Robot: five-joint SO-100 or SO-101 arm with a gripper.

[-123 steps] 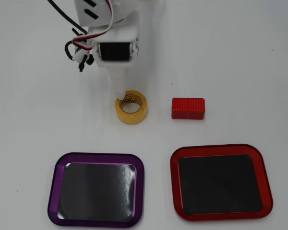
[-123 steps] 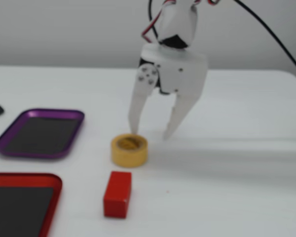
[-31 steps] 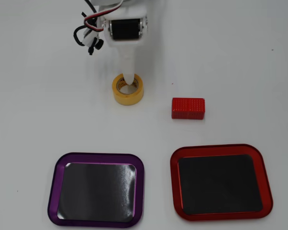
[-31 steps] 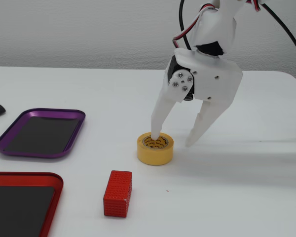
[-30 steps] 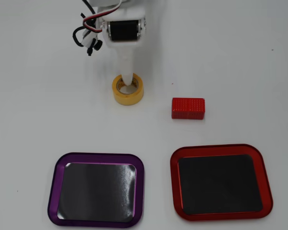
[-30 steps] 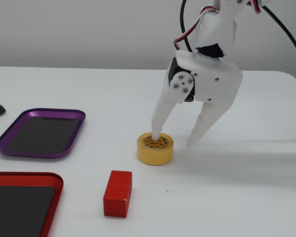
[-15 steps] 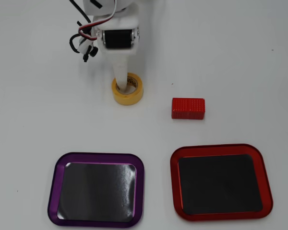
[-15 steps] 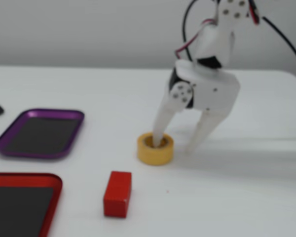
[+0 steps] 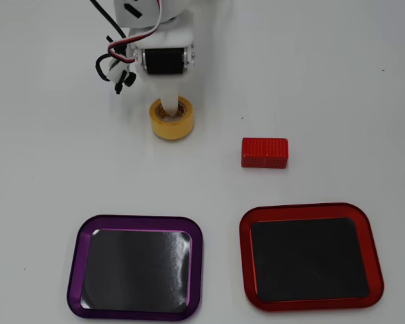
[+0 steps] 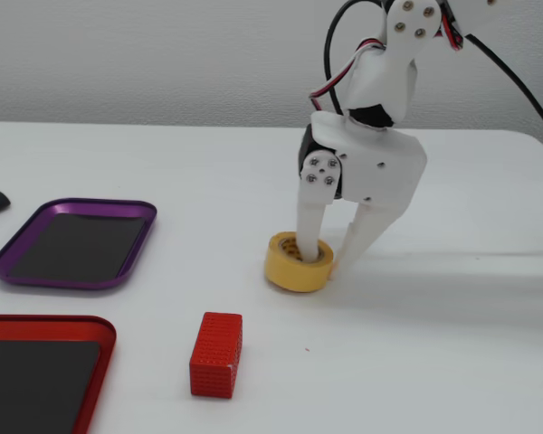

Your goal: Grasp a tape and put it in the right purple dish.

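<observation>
The hand [image 10: 328, 256] straddled the wall of the tape [image 10: 299, 263], which lay flat on the desk [image 10: 208, 163].

In the fixed view one white finger [image 10: 309, 226] reached down into the roll's hollow centre while the other came down just outside its wall on the right, so the jaws bracketed the wall; whether they pressed on it could not be told. In the overhead view the hand [image 9: 169, 108] came in from the top edge, with the tape [image 9: 171, 119] directly under its fingertips. The red ribbed block [image 9: 264, 152] lay on the desk to the right of the hand and a little nearer the bottom edge, apart from the tape. The purple dish [image 9: 135, 267] sat well below the hand, slightly to its left, with the red-rimmed tray [image 9: 309, 265] beside it, below and right of the hand.
</observation>
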